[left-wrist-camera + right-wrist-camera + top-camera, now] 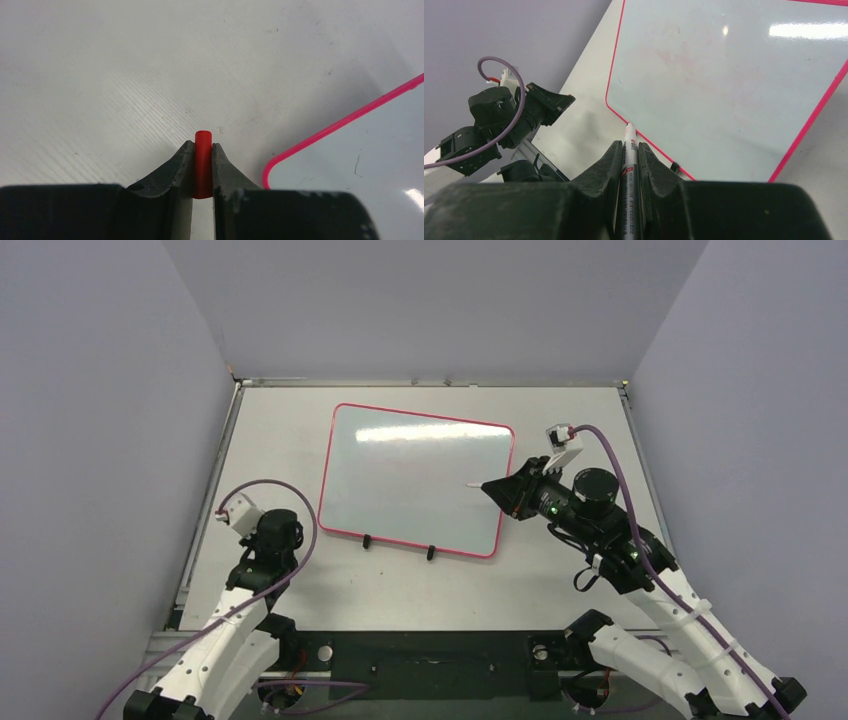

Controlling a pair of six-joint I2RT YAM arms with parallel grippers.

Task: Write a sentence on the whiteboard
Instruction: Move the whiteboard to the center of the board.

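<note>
whiteboard (415, 475): lying flat on the tabletop (280, 430)
left pincer (202, 146): gripping a red cap (202, 170) beside the whiteboard
right pincer (630, 145): gripping a marker (630, 185) over the whiteboard

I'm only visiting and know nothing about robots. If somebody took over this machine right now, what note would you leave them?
Left gripper: shut on a small red cap, likely the marker's, over the table beside the board's corner.
Right gripper: shut on the marker, tip aimed over the whiteboard near its right edge; not touching it.
Whiteboard: lying flat, blank apart from faint smudges.
Done: marker in hand, cap apparently off.
Left: the whole sentence.
</note>
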